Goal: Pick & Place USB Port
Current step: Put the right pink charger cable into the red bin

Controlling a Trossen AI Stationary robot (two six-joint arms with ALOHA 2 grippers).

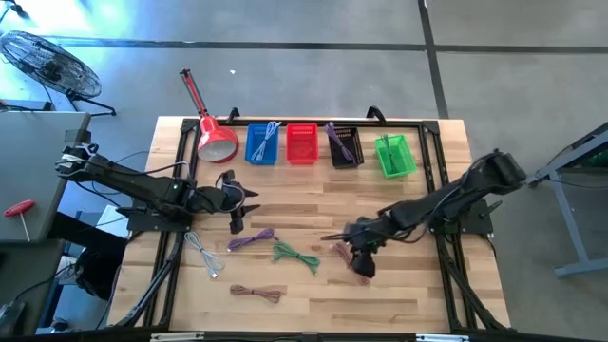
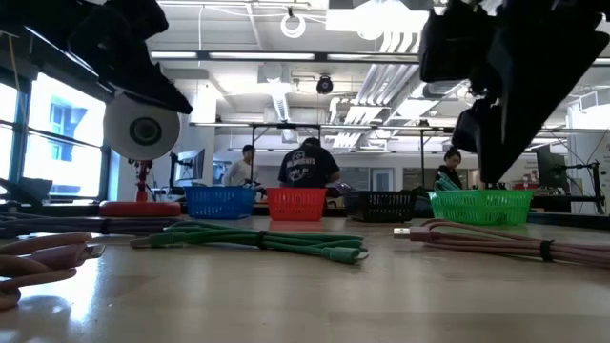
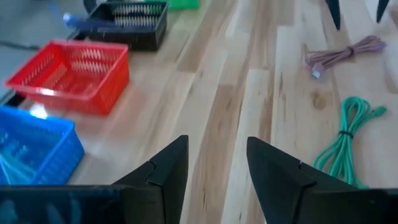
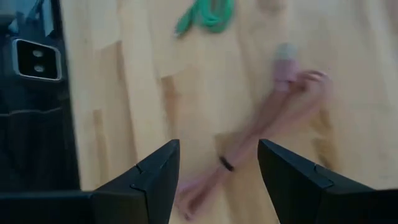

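Observation:
Several bundled USB cables lie flat on the wooden table: a pink one (image 1: 339,250), a green one (image 1: 296,255), a purple one (image 1: 252,239), a white one (image 1: 202,255) and a brownish one (image 1: 256,293). My right gripper (image 1: 357,256) is open and hovers over the pink cable (image 4: 273,118), which lies below and between its fingers, untouched. My left gripper (image 1: 241,205) is open and empty at the table's left middle, above bare wood (image 3: 217,146). The green cable (image 3: 345,140) lies ahead of it.
Along the far edge stand a blue basket (image 1: 261,142), a red basket (image 1: 301,142), a black basket (image 1: 344,147) and a green basket (image 1: 394,155), some holding cables. A red lamp (image 1: 214,133) lies at the far left. People stand in the room behind the table (image 2: 310,171).

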